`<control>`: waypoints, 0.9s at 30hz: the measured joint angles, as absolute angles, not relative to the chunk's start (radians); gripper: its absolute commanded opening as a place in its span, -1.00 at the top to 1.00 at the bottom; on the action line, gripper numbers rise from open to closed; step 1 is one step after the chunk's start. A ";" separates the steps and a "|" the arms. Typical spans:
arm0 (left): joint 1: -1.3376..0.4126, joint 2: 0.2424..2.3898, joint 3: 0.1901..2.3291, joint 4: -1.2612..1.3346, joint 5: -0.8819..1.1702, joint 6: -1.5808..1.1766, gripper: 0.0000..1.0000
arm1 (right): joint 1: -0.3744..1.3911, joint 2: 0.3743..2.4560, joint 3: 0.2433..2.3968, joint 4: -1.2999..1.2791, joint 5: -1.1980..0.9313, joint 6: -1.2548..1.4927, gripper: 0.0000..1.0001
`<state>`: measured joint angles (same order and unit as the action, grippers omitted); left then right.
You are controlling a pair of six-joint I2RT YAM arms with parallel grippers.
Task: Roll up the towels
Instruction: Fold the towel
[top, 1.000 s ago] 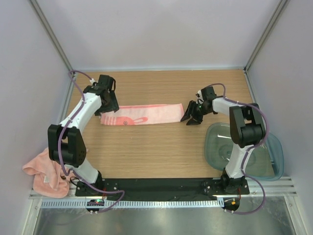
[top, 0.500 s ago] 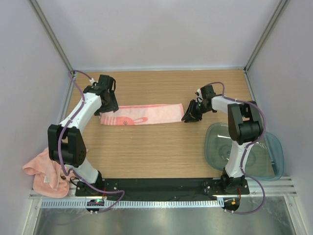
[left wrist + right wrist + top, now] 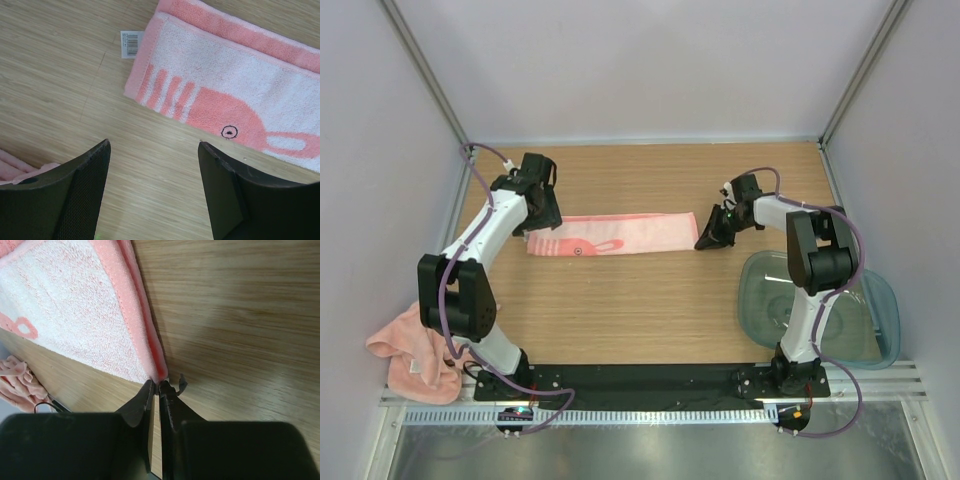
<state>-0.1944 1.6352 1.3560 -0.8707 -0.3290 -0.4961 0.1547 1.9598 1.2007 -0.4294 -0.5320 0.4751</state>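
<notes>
Towel (image 3: pixel 620 234) soft, light, limp, likely to sag; right gripper (image 3: pixel 159 386) pinches its 3 o'clock corner hem; left gripper (image 3: pixel 152 170) spread above 9 o'clock end

I'm looking down on a wood-grain worktop (image 3: pixel 620 310), boxed in by pale walls (image 3: pixel 640 70) on three sides. Aluminium posts (image 3: pixel 425 75) slant up the far corners. At the near right I see a translucent grey-green plastic tub (image 3: pixel 880 300) sitting open side up, its near rim reaching the front edge of the wood. A black base plate (image 3: pixel 650 378) runs along that front edge. Just in front of it is a slotted metal rail (image 3: pixel 650 417).
</notes>
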 measured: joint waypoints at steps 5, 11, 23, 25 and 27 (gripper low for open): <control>-0.194 1.633 1.346 -0.864 -0.320 -0.497 -0.42 | 0.088 1.954 1.200 -0.466 -0.512 0.456 0.80; -0.194 1.629 1.344 -0.863 -0.303 -0.496 -0.38 | -0.043 1.900 1.203 -0.559 -0.387 0.427 0.83; -0.196 1.449 1.237 -0.781 -0.270 -0.497 -0.72 | 0.060 1.835 1.427 -0.749 -0.252 0.387 0.83; -0.195 1.357 1.190 -0.767 -0.271 -0.496 -0.69 | 0.113 1.833 1.472 -0.768 -0.241 0.382 0.83; -0.196 1.272 1.152 -0.749 -0.265 -0.493 -0.66 | 0.176 1.832 1.518 -0.790 -0.229 0.376 0.83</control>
<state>-0.1955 1.2716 1.1522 -0.7490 -0.2646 -0.4927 0.1757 1.8324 1.5185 -0.7898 -0.2287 0.3763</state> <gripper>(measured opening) 0.842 0.107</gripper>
